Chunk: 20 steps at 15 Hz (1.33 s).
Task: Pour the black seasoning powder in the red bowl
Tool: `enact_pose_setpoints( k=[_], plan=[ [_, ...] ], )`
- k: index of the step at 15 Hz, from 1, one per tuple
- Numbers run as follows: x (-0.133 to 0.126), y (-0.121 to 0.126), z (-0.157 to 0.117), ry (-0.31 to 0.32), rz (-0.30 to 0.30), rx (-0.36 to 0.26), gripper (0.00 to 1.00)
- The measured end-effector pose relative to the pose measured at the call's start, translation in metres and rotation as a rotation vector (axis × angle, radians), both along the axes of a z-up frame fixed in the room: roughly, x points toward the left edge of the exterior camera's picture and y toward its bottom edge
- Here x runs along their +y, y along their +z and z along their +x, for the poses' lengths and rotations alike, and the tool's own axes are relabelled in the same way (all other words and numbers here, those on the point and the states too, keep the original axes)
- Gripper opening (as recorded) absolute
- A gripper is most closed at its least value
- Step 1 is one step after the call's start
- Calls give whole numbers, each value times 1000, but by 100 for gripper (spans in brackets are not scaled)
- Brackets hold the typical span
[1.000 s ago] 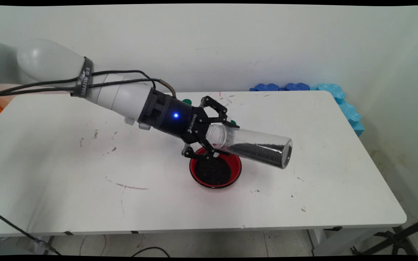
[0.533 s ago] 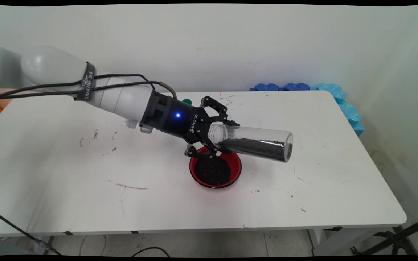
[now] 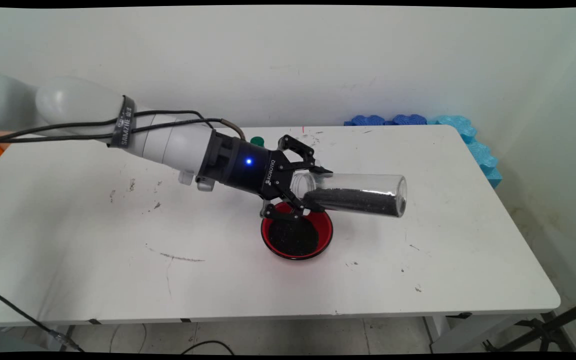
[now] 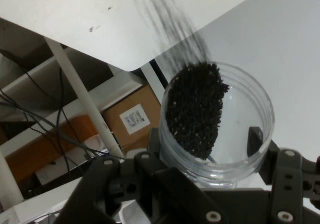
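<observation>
My gripper [image 3: 309,190] is shut on a clear cylindrical jar [image 3: 363,194] near its open mouth. The jar lies almost level, closed end pointing right, with black granules [image 3: 353,201] spread along its lower side. Directly below the jaws stands a red bowl [image 3: 327,226] holding a heap of black granules [image 3: 293,237]. The hand view looks into the jar [image 4: 235,134] through its open mouth, where the granules [image 4: 195,109] are banked against the left wall; the gripper [image 4: 207,146] clasps the rim from both sides.
A green cap [image 3: 257,141] lies on the white table [image 3: 118,250] behind the wrist. Blue foam mats [image 3: 463,131] lean at the table's back right corner. Dark specks and scuffs mark the tabletop. Below the table edge, the hand view shows a cardboard box [image 4: 132,116].
The jar's closed end has risen from pointing down-right to nearly level, and the granules have spread along it toward the mouth. The wrist has sunk slightly.
</observation>
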<state>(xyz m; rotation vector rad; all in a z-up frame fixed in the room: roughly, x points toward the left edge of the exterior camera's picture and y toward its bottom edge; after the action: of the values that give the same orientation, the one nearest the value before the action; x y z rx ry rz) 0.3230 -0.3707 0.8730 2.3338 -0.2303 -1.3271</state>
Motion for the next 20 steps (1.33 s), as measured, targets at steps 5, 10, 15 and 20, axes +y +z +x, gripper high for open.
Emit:
enact_pose_setpoints(
  k=[5,10,15,20],
  plan=[
    [2,-6,-1,17,16,23,0],
    [3,-9,-1,34,30,47,0],
    [5,-12,1,51,42,72,0],
    [9,-16,6,65,52,88,0]
  ],
)
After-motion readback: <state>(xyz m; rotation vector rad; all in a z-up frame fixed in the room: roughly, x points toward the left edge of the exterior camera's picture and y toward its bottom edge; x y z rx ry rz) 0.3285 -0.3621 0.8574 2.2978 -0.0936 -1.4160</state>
